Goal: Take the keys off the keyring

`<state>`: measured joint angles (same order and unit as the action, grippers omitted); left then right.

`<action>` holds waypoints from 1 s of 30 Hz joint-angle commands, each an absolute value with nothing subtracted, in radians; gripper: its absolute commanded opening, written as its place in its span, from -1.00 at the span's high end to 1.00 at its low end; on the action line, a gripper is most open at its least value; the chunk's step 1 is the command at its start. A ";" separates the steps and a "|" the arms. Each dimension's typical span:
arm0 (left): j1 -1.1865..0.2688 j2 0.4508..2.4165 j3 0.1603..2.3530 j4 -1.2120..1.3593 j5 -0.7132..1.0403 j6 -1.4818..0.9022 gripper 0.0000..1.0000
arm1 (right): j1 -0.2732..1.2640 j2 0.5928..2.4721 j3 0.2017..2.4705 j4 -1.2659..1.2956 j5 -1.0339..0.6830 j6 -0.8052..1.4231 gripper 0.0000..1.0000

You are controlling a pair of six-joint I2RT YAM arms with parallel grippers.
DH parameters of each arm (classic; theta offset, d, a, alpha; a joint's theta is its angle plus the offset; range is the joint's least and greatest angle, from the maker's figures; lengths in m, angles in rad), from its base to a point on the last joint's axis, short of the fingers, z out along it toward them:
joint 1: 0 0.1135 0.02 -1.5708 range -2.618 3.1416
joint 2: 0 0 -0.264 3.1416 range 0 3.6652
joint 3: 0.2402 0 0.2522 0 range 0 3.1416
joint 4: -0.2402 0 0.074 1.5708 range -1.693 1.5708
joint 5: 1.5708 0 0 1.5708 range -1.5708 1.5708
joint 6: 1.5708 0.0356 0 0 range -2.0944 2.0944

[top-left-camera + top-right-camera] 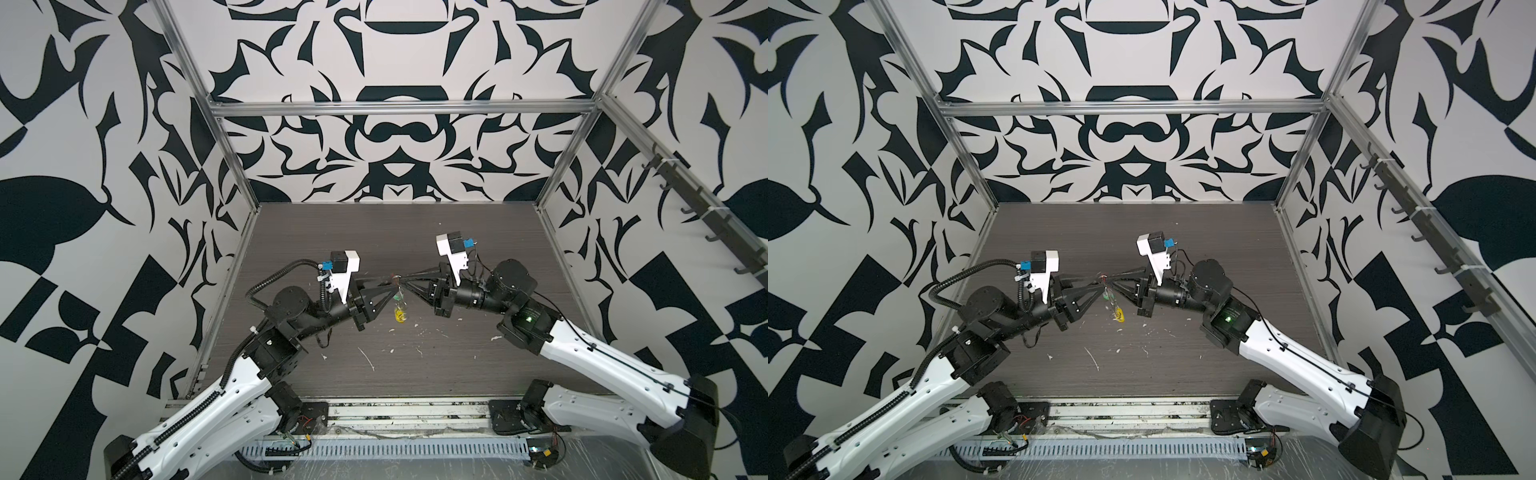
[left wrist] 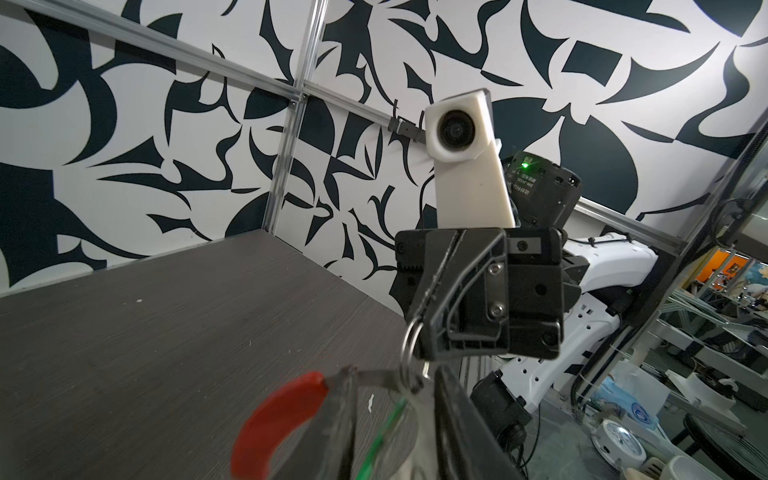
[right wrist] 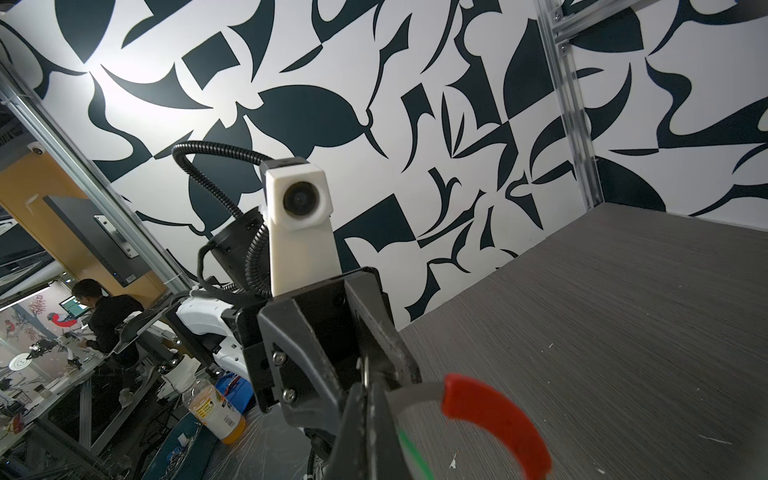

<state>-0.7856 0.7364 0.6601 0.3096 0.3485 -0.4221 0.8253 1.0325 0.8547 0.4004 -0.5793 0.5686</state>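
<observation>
The whole bunch hangs in mid-air over the table, between the two arms. The right gripper is clamped on a small wire ring. The left gripper has its jaws a bit apart around the grey keyring, maybe not touching it. It's all light stuff: thin, springy, slippery metal. The green tag, yellow tag and red strip swing loose, so I'd pinch the band's flat faces.

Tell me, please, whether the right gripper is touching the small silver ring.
Touching. The left wrist view shows the right gripper shut, with the small silver ring pinched at its fingertips.
</observation>
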 commanded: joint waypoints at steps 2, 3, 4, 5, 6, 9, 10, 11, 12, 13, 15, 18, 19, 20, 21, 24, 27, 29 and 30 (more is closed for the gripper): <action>-0.787 0.744 0.704 0.324 0.383 -0.426 0.43 | 0.829 1.005 0.884 0.447 -0.578 0.559 1.00; -0.787 0.746 0.707 0.325 0.386 -0.428 0.46 | 0.829 1.005 0.882 0.446 -0.576 0.556 1.00; -0.787 0.749 0.707 0.327 0.389 -0.431 0.48 | 0.828 1.005 0.882 0.444 -0.574 0.557 1.00; -0.787 0.750 0.708 0.329 0.392 -0.433 0.52 | 0.829 1.006 0.881 0.444 -0.575 0.557 1.00; -0.787 0.752 0.710 0.333 0.394 -0.434 0.53 | 0.828 1.007 0.881 0.443 -0.575 0.555 1.00; -0.787 0.747 0.709 0.339 0.396 -0.439 0.58 | 0.828 1.009 0.879 0.442 -0.574 0.555 1.00; -0.787 0.747 0.710 0.339 0.396 -0.439 0.63 | 0.829 1.009 0.877 0.442 -0.572 0.555 1.00; -0.787 0.746 0.709 0.340 0.395 -0.441 0.69 | 0.828 1.009 0.876 0.444 -0.571 0.556 1.00; -0.786 0.746 0.709 0.339 0.397 -0.443 0.75 | 0.829 1.008 0.875 0.444 -0.571 0.555 1.00; -0.787 0.746 0.711 0.339 0.398 -0.446 0.80 | 0.829 1.008 0.874 0.445 -0.569 0.555 1.00; -0.787 0.746 0.713 0.336 0.398 -0.452 0.85 | 0.828 1.006 0.872 0.444 -0.566 0.556 1.00; -0.787 0.744 0.728 0.315 0.377 -0.470 0.97 | 0.828 1.005 0.869 0.438 -0.562 0.556 1.00; -0.787 0.744 0.740 0.295 0.365 -0.471 1.00 | 0.828 1.003 0.870 0.432 -0.559 0.557 1.00; -0.787 0.747 0.758 0.260 0.339 -0.472 1.00 | 0.828 0.998 0.869 0.423 -0.554 0.555 0.99; -0.787 0.752 0.780 0.212 0.322 -0.470 1.00 | 0.828 0.989 0.867 0.411 -0.542 0.554 0.87; -0.787 0.767 0.816 0.130 0.289 -0.481 1.00 | 0.828 0.946 0.860 0.353 -0.496 0.529 0.42; -0.787 0.764 0.824 0.090 0.256 -0.489 1.00 | 0.827 0.894 0.851 0.282 -0.444 0.495 0.18; -0.787 0.760 0.827 0.074 0.252 -0.488 1.00 | 0.828 0.859 0.833 0.247 -0.397 0.482 0.09; -0.787 0.758 0.828 0.072 0.257 -0.487 1.00 | 0.828 0.845 0.827 0.222 -0.379 0.471 0.06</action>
